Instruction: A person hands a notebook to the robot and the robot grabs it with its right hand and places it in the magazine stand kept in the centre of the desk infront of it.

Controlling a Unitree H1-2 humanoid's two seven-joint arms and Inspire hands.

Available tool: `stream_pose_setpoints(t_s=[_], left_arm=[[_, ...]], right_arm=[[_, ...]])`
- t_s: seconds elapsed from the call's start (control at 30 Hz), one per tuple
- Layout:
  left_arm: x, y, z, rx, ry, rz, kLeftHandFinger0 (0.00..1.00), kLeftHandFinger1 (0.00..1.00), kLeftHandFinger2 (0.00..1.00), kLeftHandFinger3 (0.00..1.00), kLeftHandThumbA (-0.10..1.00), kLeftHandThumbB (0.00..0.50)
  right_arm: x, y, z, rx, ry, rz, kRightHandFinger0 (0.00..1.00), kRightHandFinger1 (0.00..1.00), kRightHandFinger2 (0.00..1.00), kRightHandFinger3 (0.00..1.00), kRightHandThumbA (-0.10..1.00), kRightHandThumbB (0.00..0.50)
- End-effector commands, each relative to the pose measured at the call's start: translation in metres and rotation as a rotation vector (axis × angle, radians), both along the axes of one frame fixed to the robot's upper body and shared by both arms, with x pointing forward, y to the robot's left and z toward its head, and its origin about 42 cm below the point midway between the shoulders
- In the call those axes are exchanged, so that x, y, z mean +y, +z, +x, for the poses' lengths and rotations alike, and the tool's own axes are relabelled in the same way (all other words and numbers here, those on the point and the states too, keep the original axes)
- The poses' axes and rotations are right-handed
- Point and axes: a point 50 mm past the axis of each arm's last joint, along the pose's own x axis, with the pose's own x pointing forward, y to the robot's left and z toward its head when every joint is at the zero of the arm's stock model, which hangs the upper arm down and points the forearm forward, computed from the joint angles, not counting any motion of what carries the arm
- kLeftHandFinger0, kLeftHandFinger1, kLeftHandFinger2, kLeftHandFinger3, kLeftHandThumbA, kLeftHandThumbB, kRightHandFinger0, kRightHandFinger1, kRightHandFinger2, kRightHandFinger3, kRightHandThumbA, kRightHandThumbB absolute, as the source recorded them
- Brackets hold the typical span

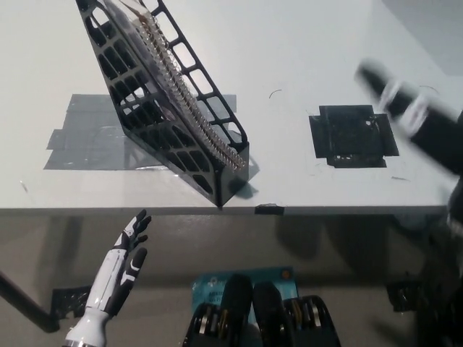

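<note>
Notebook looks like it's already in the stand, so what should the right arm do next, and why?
Probably pull the right arm back off the desk to rest. The notebook already sits inside the stand, spiral edge showing, and the blurred arm holds nothing visible. The left hand rests open below the desk edge, so nothing else seems left to do.

A white tabletop (304, 43) carries a black lattice stand (170, 108), which sits tilted near the front edge on a patch of grey tape (87, 137). A spiral-bound notebook (184, 101) lies inside the stand. Right of the stand, well apart from it, a square of black tape (352, 135) is stuck flat. A small black tab (268, 210) sits at the front edge.
</note>
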Motion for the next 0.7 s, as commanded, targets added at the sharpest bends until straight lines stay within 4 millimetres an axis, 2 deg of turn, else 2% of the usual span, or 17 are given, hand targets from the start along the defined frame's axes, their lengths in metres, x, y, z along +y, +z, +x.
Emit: stream_pose_setpoints(t_s=[0.0,0.03,0.07,0.13,0.17,0.2,0.23,0.27,0.33,0.47,0.53,0.67], left_arm=[[0.001,0.001,-0.007,-0.034,-0.008,-0.002,0.96,1.00,1.00,1.00,1.00,0.500],[0.001,0.000,-0.009,-0.032,-0.006,-0.003,0.96,1.00,1.00,1.00,1.00,0.500],[0.001,-0.001,-0.011,-0.029,-0.001,-0.002,0.96,1.00,1.00,1.00,1.00,0.500],[0.001,-0.002,-0.012,-0.026,0.002,-0.004,0.98,1.00,1.00,1.00,1.00,0.500],[0.002,-0.003,-0.013,-0.023,0.005,-0.007,0.98,1.00,1.00,1.00,1.00,0.500],[0.003,-0.005,-0.014,-0.014,0.011,-0.010,0.99,1.00,1.00,1.00,1.00,0.500],[0.003,-0.006,-0.015,-0.012,0.013,-0.011,0.99,1.00,1.00,1.00,1.00,0.500],[0.004,-0.008,-0.017,-0.002,0.015,-0.016,0.99,1.00,1.00,1.00,1.00,0.500],[0.005,-0.012,-0.024,0.013,0.015,-0.015,0.97,1.00,1.00,1.00,1.00,0.500],[0.002,-0.018,-0.031,0.030,0.012,-0.019,0.97,1.00,1.00,1.00,1.00,0.500],[0.001,-0.020,-0.034,0.037,0.015,-0.016,0.97,1.00,1.00,1.00,1.00,0.500],[0.002,-0.025,-0.042,0.056,0.019,-0.021,0.99,1.00,1.00,1.00,1.00,0.500]], right_arm=[[-0.004,-0.061,-0.012,0.196,0.083,-0.097,1.00,1.00,1.00,1.00,1.00,0.421],[-0.005,-0.069,-0.014,0.225,0.087,-0.098,1.00,1.00,1.00,1.00,1.00,0.422],[-0.008,-0.089,-0.018,0.290,0.100,-0.100,1.00,1.00,1.00,1.00,1.00,0.399],[-0.013,-0.110,-0.020,0.363,0.105,-0.103,1.00,1.00,1.00,1.00,1.00,0.378],[-0.015,-0.121,-0.022,0.397,0.108,-0.104,1.00,1.00,1.00,1.00,1.00,0.358],[-0.020,-0.144,-0.024,0.465,0.116,-0.108,1.00,1.00,1.00,1.00,1.00,0.327],[-0.021,-0.149,-0.025,0.479,0.118,-0.109,1.00,1.00,1.00,1.00,1.00,0.325],[-0.023,-0.166,-0.028,0.528,0.128,-0.103,1.00,1.00,1.00,1.00,1.00,0.286],[-0.024,-0.190,-0.037,0.617,0.126,-0.106,1.00,1.00,1.00,1.00,1.00,0.291],[-0.026,-0.216,-0.043,0.718,0.124,-0.137,1.00,1.00,1.00,1.00,1.00,0.264],[-0.025,-0.228,-0.042,0.767,0.136,-0.150,1.00,1.00,1.00,1.00,1.00,0.266],[-0.024,-0.242,-0.044,0.815,0.147,-0.177,1.00,1.00,1.00,1.00,1.00,0.264]])
